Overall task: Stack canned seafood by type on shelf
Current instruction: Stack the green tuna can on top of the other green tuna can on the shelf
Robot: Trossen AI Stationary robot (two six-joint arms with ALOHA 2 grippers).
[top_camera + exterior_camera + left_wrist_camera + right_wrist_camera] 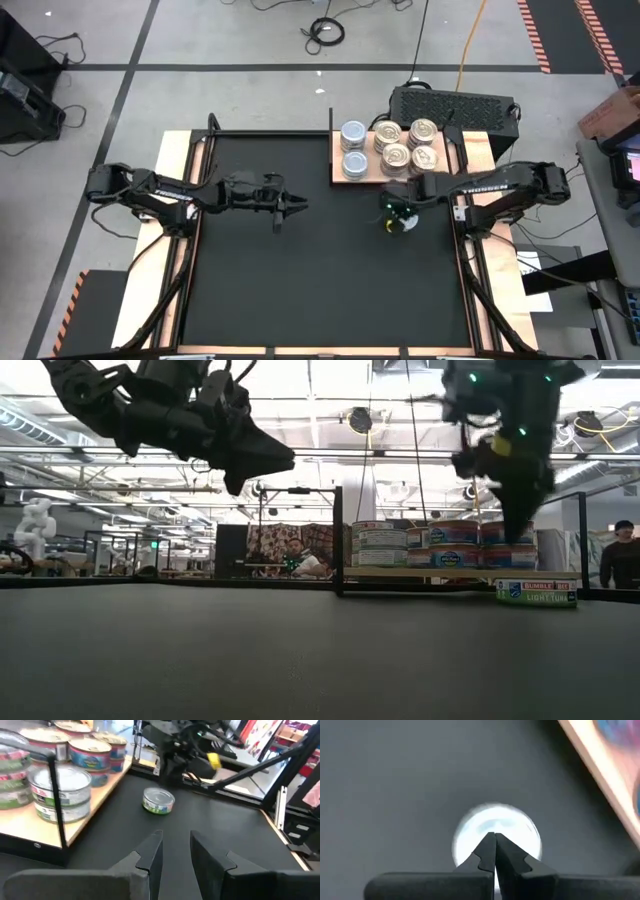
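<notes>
step: one small round flat silver-topped tin point(402, 222) left on the black table mat point(320, 280), just off the light-wood shelf board point(365, 178) | right tool point(398, 208): closed, empty, poised directly above that tin | next: open, descend, grip | left tool point(298, 204): part open, empty, well apart

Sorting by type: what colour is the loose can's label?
Green on the can, silvery top; left wrist view shows it best.
</notes>
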